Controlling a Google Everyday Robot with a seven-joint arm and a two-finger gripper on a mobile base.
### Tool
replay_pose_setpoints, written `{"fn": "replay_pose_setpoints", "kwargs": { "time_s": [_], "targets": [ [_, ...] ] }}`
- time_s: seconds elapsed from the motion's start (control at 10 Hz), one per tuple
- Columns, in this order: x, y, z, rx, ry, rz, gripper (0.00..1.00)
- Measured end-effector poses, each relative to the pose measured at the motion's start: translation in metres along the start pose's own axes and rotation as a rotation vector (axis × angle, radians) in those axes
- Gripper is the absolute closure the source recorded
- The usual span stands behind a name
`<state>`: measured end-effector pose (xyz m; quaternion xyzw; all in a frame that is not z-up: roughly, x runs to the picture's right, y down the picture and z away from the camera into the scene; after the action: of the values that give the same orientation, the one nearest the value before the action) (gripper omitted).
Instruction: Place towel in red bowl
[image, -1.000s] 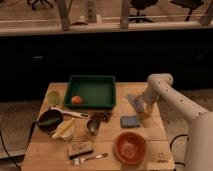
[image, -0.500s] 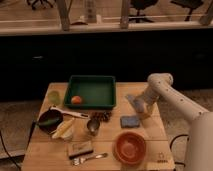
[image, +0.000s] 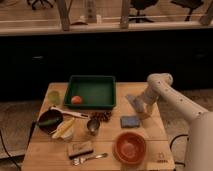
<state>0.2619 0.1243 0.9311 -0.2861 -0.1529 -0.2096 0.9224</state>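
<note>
Wooden bench (image: 47, 155) under a dark window wall: over the last second almost nothing has shifted. The claw (image: 141, 107) stays low on the right, against the towel (image: 132, 101) lying just beside the green tray (image: 91, 77). I cannot tell whether it is wide, narrow or clamped. The red bowl (image: 130, 148) near the front edge holds no cloth, so the carry looks not yet begun.

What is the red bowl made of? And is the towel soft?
The red bowl looks like smooth plastic or maybe glazed ceramic. Its orange-red colour is even with a slight shine, and I can't tell which of the two it is. The towel looks like thin, soft cloth: pale, dull and flat. The gripper is right beside it, at the table's right side.
</note>
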Motion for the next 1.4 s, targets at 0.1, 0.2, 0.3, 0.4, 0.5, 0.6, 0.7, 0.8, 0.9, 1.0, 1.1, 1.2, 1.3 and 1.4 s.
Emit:
{"fn": "replay_pose_setpoints", "kwargs": {
  "time_s": [0.1, 0.2, 0.3, 0.4, 0.5, 0.6, 0.7, 0.8, 0.9, 1.0, 1.1, 1.2, 1.3, 1.4],
  "targets": [
    [-0.0004, 0.0001, 0.0002, 0.0, 0.0, -0.006, 0.2],
    [-0.0004, 0.0003, 0.0001, 0.0, 0.0, -0.009, 0.2],
    [-0.0009, 0.0001, 0.0002, 0.0, -0.001, -0.014, 0.2],
    [-0.0014, -0.0004, -0.0003, 0.0, -0.001, -0.018, 0.2],
    [-0.0012, -0.0002, -0.0007, 0.001, -0.001, -0.023, 0.2],
    [-0.0014, -0.0004, -0.0009, 0.001, -0.002, -0.027, 0.2],
    [-0.0015, 0.0001, -0.0006, 0.0, -0.002, -0.031, 0.2],
    [-0.0022, 0.0003, -0.0004, 0.0, -0.003, -0.036, 0.2],
    [-0.0026, 0.0002, -0.0002, 0.0, -0.004, -0.04, 0.2],
    [-0.0029, 0.0006, 0.0, -0.001, -0.004, -0.044, 0.2],
    [-0.0025, 0.0007, -0.0008, 0.0, -0.003, -0.048, 0.2],
    [-0.0027, 0.0006, -0.0009, 0.001, -0.004, -0.052, 0.2],
    [-0.0028, 0.0007, -0.0009, 0.001, -0.004, -0.056, 0.2],
    [-0.0032, 0.0006, -0.0009, 0.001, -0.004, -0.062, 0.2]
  ]
}}
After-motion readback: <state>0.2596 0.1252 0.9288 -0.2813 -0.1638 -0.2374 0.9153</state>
